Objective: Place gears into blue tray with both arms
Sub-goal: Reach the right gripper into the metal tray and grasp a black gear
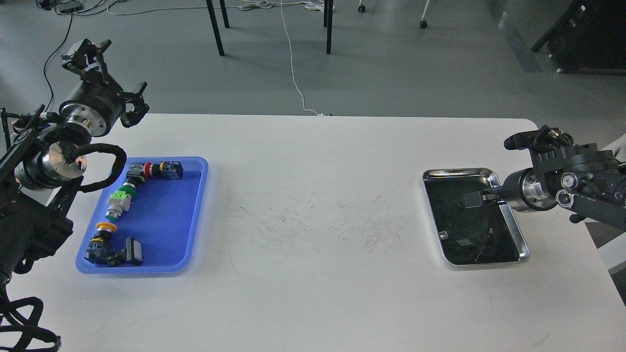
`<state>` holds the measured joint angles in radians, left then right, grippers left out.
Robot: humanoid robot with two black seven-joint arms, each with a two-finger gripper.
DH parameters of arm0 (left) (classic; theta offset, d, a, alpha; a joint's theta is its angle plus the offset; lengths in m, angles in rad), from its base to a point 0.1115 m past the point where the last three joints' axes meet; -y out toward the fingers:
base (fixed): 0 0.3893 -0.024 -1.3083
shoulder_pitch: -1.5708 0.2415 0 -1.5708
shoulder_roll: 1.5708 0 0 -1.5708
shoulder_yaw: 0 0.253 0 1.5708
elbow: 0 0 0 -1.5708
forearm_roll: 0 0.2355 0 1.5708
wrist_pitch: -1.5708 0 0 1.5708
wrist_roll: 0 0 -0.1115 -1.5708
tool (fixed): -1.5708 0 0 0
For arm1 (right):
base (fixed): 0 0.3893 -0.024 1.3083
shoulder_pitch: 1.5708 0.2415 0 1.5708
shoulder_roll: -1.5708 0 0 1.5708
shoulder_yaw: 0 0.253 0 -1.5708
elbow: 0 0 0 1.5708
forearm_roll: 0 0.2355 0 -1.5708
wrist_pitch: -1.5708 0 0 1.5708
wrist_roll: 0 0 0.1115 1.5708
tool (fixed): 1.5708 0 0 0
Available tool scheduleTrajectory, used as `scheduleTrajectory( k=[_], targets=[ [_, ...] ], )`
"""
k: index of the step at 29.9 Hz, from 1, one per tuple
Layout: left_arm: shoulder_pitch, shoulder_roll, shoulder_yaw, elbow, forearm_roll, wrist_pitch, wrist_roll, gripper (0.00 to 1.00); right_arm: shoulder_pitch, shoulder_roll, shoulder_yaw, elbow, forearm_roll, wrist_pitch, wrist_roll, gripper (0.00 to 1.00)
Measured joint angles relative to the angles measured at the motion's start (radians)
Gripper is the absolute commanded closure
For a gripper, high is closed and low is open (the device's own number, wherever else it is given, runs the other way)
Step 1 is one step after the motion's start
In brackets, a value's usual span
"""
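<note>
Right claw (473,199) reaches low into the steel tray (524,244) from its right rim. It reads as one dark block against the dark tray floor, so I can't tell whether it's wide, narrow or holding anything. Left claw (124,103) hangs raised beyond the far-left corner of the blue tray (166,244), well clear of it; fingers look splayed wide, nothing between them.

Gears: can't pick them out for sure. Small dark bits (464,242) lie on the steel tray floor nearer the viewer than the right claw; a gear may be among them or under the claw tip.

Risks, as I judge them:
- Black gear on a black reflective floor, so the claw could easily miss it or pinch scrap instead.
- Tiny disc lying flat could skid away or flip out as the fingers close.
- The claw may scrape the floor or nudge the light tray.
- Long carry across the tabletop, where a weak pinch drops it.
- Push-button switches (128,188) crowd the blue tray's left side, below the left claw, so a gear released there could bounce or hide.
</note>
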<state>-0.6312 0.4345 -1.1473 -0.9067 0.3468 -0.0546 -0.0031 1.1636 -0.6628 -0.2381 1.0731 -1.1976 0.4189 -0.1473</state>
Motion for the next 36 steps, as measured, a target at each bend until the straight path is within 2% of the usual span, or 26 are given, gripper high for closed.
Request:
scheduleTrajectory(
  k=[11,16,21,25,31,34,36],
  targets=[
    [0.002,0.000,0.000,0.000,0.000,-0.001,0.000,0.02,-0.044,0.130,0.000,-0.095,0.009,-0.046,0.002,0.03],
    [0.002,0.005,0.000,0.000,0.000,0.001,-0.001,0.02,-0.065,0.168,0.000,-0.131,0.009,-0.055,0.003,0.09],
    [0.002,0.014,0.000,0.000,0.000,0.001,-0.001,0.02,-0.065,0.183,-0.001,-0.140,0.009,-0.055,0.009,0.29],
    [0.002,0.015,0.001,0.000,0.000,0.001,-0.001,0.02,-0.064,0.184,-0.005,-0.142,0.009,-0.051,0.028,0.36],
    [0.003,0.015,0.001,0.001,0.000,0.002,-0.002,0.02,-0.064,0.179,-0.008,-0.140,0.006,-0.048,0.044,0.59],
    [0.004,0.015,0.001,0.001,0.000,0.002,-0.002,0.02,-0.060,0.173,-0.027,-0.139,0.006,-0.046,0.046,0.62],
    [0.005,0.016,0.002,0.001,0.001,0.002,-0.002,0.02,-0.057,0.170,-0.039,-0.139,0.006,-0.045,0.050,0.70]
  ],
)
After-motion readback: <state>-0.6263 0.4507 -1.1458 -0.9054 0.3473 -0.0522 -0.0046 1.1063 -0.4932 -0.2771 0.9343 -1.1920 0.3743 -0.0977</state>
